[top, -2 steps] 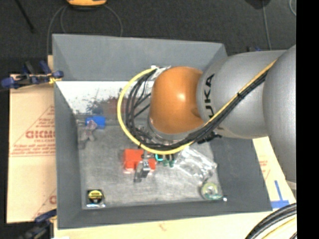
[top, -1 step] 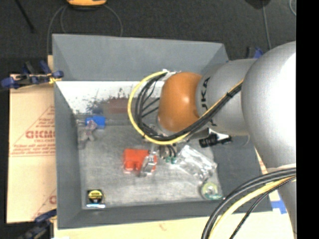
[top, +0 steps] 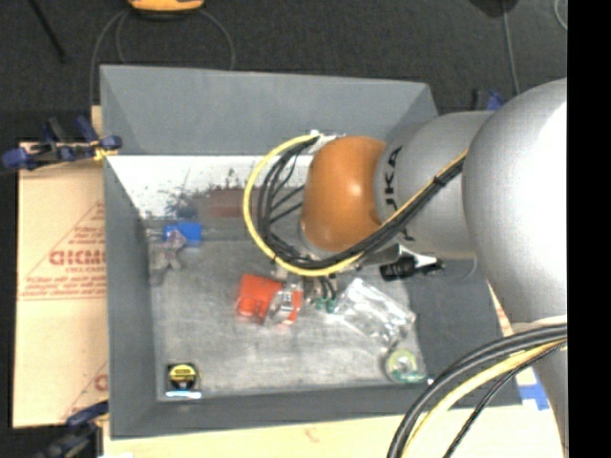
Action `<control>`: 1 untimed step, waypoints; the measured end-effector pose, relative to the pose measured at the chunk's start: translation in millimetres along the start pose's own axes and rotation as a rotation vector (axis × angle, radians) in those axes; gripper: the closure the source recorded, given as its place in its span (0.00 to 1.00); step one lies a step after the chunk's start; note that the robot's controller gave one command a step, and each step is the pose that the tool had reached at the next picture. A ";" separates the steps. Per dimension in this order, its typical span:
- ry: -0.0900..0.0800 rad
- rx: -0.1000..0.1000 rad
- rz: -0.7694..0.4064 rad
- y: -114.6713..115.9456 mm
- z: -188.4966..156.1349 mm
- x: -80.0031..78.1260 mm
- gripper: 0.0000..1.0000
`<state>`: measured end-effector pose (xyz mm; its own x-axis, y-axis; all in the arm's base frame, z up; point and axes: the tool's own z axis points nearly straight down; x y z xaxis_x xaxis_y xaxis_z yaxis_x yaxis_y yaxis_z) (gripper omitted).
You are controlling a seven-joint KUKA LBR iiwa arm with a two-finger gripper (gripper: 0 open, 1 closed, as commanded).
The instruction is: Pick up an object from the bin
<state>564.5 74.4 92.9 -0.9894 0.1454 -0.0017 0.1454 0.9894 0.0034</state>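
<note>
My gripper [top: 291, 292] is low in the middle of the bin, mostly hidden under the arm's orange cover. Its lower end comes down right at the right edge of an orange-red block [top: 254, 297] lying on the bin floor. A small pale metallic piece [top: 286, 311] sits against that block's right side. Just right of the gripper lies a small green thing [top: 330, 304], and past it a crumpled clear plastic bag [top: 378, 317].
A round clear-green thing [top: 403, 365] lies at the front right corner. A yellow and black tape measure [top: 181, 377] sits at the front left. A blue piece [top: 182, 234] with a grey part [top: 160, 259] lies at the back left. The arm covers the bin's right side.
</note>
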 end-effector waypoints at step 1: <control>-0.010 0.003 -0.062 0.9 -118.3 -4.6 1.00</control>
